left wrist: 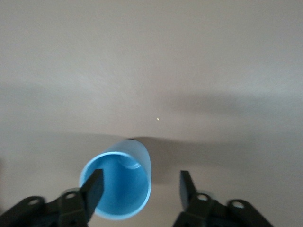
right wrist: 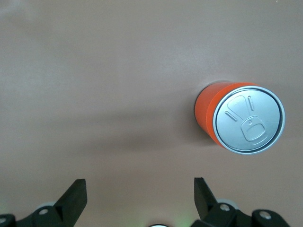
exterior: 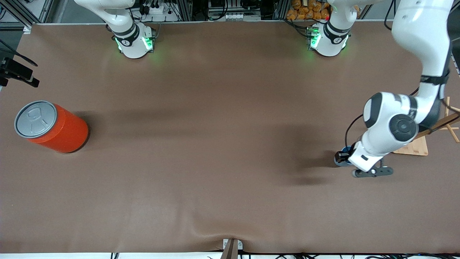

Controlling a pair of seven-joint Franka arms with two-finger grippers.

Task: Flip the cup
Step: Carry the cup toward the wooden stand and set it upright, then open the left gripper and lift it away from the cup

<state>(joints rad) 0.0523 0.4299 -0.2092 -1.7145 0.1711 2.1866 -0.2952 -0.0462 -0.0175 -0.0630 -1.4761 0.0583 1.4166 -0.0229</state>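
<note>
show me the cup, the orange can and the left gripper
cup [left wrist: 118, 187], left wrist view, on its blue inside wall
orange can [exterior: 36, 119], front view, on its grey lid
left gripper [left wrist: 140, 189], left wrist view, midway between its open fingertips

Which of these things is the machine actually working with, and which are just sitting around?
In the job:
- small light blue tapered plastic cup, standing mouth up toward the left arm's end of the table
- left end effector, open, one finger inside the cup's mouth and one outside

Just lying about:
- large orange-red can with grey lid
- wooden stand
- right end effector, open, waiting
</note>
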